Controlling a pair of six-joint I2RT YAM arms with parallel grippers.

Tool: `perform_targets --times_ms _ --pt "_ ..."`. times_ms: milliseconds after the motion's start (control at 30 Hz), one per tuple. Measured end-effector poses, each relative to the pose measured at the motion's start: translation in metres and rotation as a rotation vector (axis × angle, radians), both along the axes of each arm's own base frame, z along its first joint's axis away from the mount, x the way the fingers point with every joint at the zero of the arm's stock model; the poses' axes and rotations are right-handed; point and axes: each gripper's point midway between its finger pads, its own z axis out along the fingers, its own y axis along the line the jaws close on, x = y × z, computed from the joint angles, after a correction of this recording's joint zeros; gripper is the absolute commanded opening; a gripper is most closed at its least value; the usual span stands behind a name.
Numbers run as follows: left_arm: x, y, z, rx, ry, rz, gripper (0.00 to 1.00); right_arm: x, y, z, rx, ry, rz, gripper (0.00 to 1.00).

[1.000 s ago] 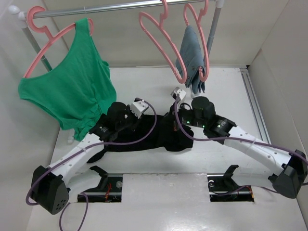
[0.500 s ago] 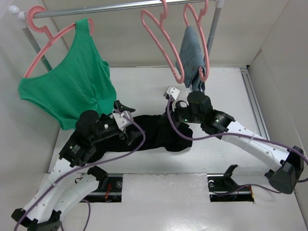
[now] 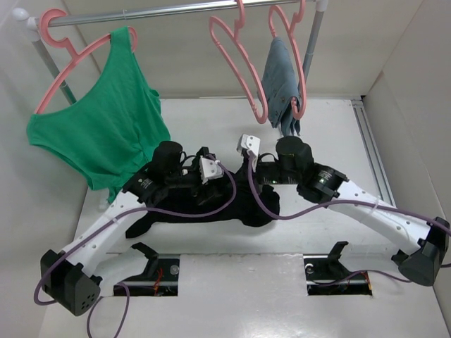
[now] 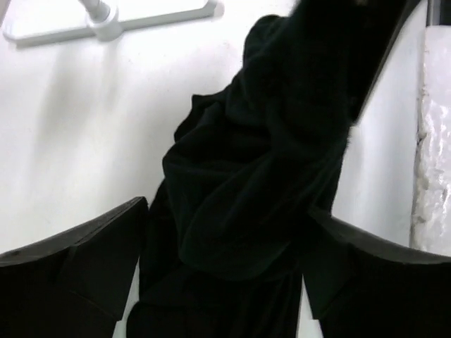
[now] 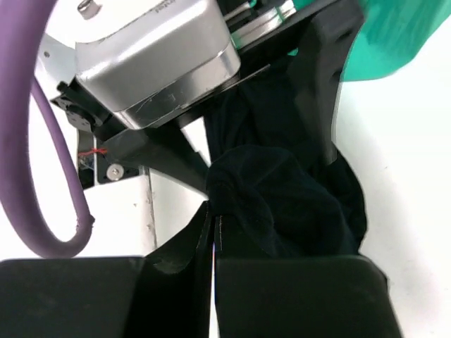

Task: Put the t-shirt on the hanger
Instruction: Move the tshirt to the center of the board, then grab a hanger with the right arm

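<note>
The black t-shirt [image 3: 204, 208] lies crumpled on the white table between the two arms. My right gripper [image 3: 244, 177] is shut on a fold of it at its right end; the right wrist view shows the jaws closed on the black cloth [image 5: 282, 197]. My left gripper [image 3: 213, 189] is open well above the table; in the left wrist view its fingers [image 4: 77, 260] stand wide apart with the shirt [image 4: 254, 183] bunched between them. The empty pink hanger [image 3: 239, 67] hangs on the rail above and behind, apart from both grippers.
A green tank top [image 3: 106, 134] hangs on a pink hanger at the left, close to the left arm. Grey-blue cloth [image 3: 282, 84] hangs on another pink hanger at the right. The metal rail [image 3: 155, 13] spans the back; walls close in on both sides.
The left arm pulled back toward the near left, then returned over the shirt's middle. The right gripper shifted slightly left, holding the cloth throughout.
</note>
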Motion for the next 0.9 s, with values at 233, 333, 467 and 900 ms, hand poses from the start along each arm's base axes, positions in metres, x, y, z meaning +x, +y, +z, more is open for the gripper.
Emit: perform_targets --times_ms 233,333,467,900 --pt "-0.003 -0.005 0.012 0.006 -0.063 -0.076 0.00 0.000 -0.005 -0.003 -0.047 -0.040 0.017 0.45" --pt "-0.002 -0.005 0.015 0.006 -0.066 -0.070 0.00 0.003 -0.008 -0.007 -0.097 -0.051 0.016 0.72" --pt "0.001 -0.003 0.016 0.013 -0.060 -0.046 0.00 0.005 -0.021 -0.008 -0.168 -0.062 -0.016 0.82" --pt "0.011 0.013 -0.004 0.028 0.008 0.119 0.00 -0.038 -0.056 0.109 -0.054 -0.155 0.047 0.81"
